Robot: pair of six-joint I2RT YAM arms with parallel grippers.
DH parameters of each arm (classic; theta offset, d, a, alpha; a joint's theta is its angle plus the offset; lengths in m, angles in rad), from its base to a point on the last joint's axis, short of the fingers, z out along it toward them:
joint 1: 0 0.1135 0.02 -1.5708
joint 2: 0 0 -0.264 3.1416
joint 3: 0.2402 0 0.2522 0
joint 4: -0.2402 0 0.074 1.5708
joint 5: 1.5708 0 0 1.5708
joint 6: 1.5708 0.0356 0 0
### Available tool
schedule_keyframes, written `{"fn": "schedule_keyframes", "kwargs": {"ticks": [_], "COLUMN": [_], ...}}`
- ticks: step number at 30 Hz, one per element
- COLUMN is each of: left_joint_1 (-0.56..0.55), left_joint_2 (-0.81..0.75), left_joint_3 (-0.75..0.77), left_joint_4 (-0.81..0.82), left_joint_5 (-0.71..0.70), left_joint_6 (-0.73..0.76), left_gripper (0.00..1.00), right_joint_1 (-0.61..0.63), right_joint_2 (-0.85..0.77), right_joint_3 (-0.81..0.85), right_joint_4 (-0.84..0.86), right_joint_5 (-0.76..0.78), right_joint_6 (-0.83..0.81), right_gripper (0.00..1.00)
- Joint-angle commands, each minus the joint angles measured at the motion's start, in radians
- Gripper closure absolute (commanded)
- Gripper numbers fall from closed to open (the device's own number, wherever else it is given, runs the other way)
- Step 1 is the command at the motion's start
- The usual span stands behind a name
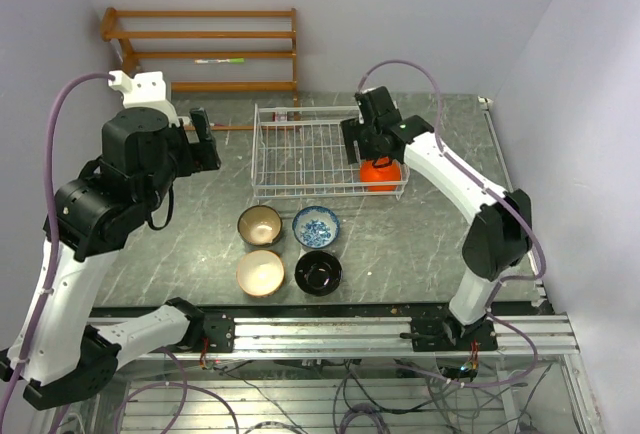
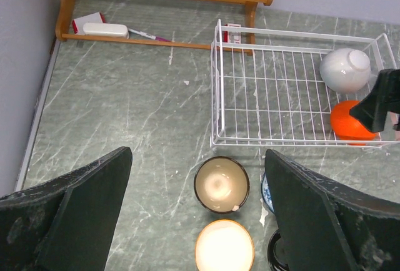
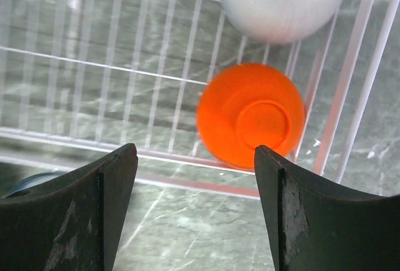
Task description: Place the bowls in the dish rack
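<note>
Dish rack [image 1: 300, 159] mid-table, long axis running left-right in top view, short sides facing left and right.

Inside, at right end:
- white bowl [image 2: 345, 69] in far right corner, overturned, foot ring up and tipped a bit.
- orange-red bowl [image 3: 250, 115] in near right corner, just beside the white one, upside down, foot ring facing up at the wrist camera. Slightly blurred.

Right gripper [image 3: 195, 155] directly above orange-red bowl, pointing down, jaws spread wide, nothing between them, no contact visible with the bowl.

Left gripper [image 2: 197, 155] off to the left of the rack, above the table [image 1: 200, 224], jaws apart, empty.

On table in front of the rack's near long side, two-by-two block, all mouth up:
- brown bowl [image 1: 260, 224] back left.
- blue-and-white bowl [image 1: 316, 226] back right.
- cream-beige bowl [image 1: 260, 272] front left.
- black bowl [image 1: 318, 272] front right.
</note>
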Motion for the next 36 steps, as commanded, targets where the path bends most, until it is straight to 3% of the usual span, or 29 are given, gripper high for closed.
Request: {"fn": "schedule_keyframes", "kwargs": {"ticks": [1, 8, 14, 30, 36], "left_joint_1": [-0.006, -0.006, -0.006, -0.006, -0.006], "left_joint_2": [0.012, 0.032, 0.038, -0.014, -0.028], "left_joint_3": [0.002, 0.046, 0.056, 0.014, 0.005], "left_joint_4": [0.034, 0.03, 0.026, 0.001, -0.014], "left_joint_5": [0.008, 0.002, -0.008, -0.051, -0.065], "left_joint_6": [-0.008, -0.009, -0.01, -0.05, -0.052], "left_gripper": [0.01, 0.01, 0.01, 0.01, 0.01], "right_joint_1": [0.048, 0.233, 0.391, 0.503, 0.508], "right_joint_2": [-0.085, -0.178, -0.133, 0.048, 0.096], "right_joint_3": [0.061, -0.031, -0.072, -0.188, -0.209], "right_joint_4": [-0.007, 0.001, 0.006, 0.118, 0.118], "right_joint_5": [-0.107, -0.208, -0.227, -0.195, -0.17], "right_joint_6": [-0.011, 0.043, 0.085, 0.11, 0.114], "right_gripper": [0.25, 0.25, 0.27, 0.31, 0.42]}}
